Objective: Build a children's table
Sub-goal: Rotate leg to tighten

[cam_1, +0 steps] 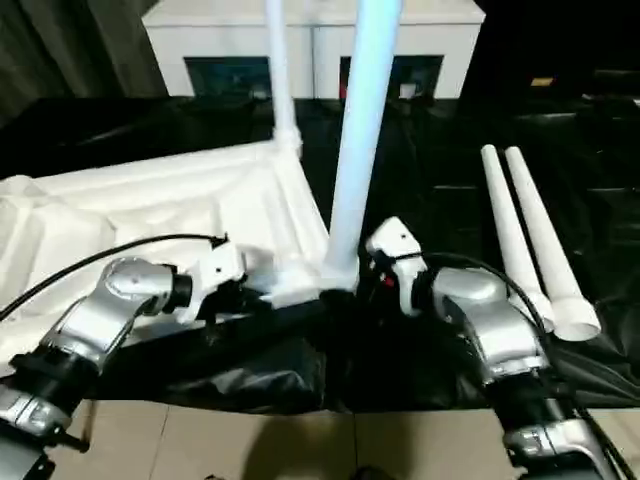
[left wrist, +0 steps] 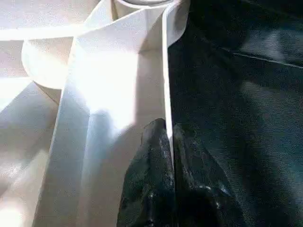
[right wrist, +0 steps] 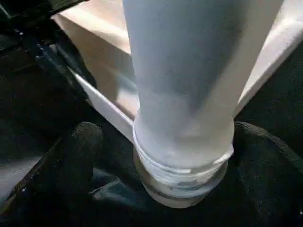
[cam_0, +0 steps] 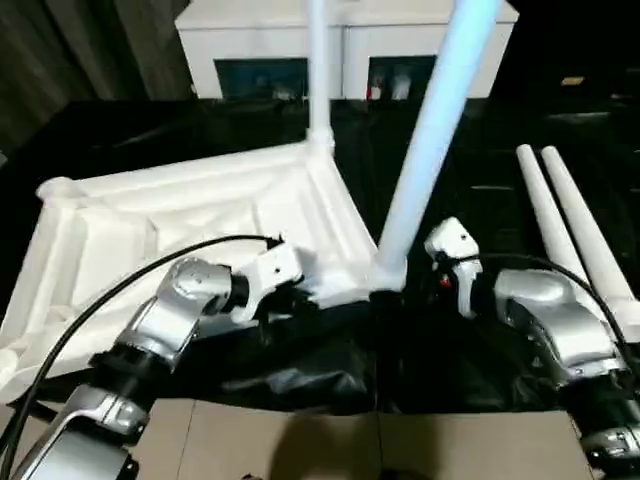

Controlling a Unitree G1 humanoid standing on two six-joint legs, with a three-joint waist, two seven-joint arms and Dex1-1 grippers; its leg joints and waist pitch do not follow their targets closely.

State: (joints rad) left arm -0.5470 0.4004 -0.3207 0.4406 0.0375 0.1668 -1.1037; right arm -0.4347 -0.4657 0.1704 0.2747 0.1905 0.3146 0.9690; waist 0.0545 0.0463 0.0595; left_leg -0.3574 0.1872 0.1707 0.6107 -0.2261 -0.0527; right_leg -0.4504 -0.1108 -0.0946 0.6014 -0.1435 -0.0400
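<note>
We see the counter (cam_0: 560, 110), covered in black, across the whole middle of the head frames. On it, at the left half of the frame, lies the white table top (cam_0: 150, 220) with its ribbed underside up. Behind it, at the upper centre, stands a white cabinet (cam_0: 250, 40) with glass doors.

Two legs stand upright in the corner sockets of the top: the near leg (cam_0: 435, 120) rises from the socket at the centre of the frame, and the far leg (cam_0: 318, 70) rises from the socket behind it. Two loose legs (cam_0: 565, 220) lie side by side on the counter at the right of the frame.

Our left end effector (left wrist: 169, 184) is clamped on the thin edge wall of the table top, one finger on each side. Our right end effector (right wrist: 182, 175) has its fingers (right wrist: 78, 156) wide apart on both sides of the near leg's base, not pressing it.
</note>
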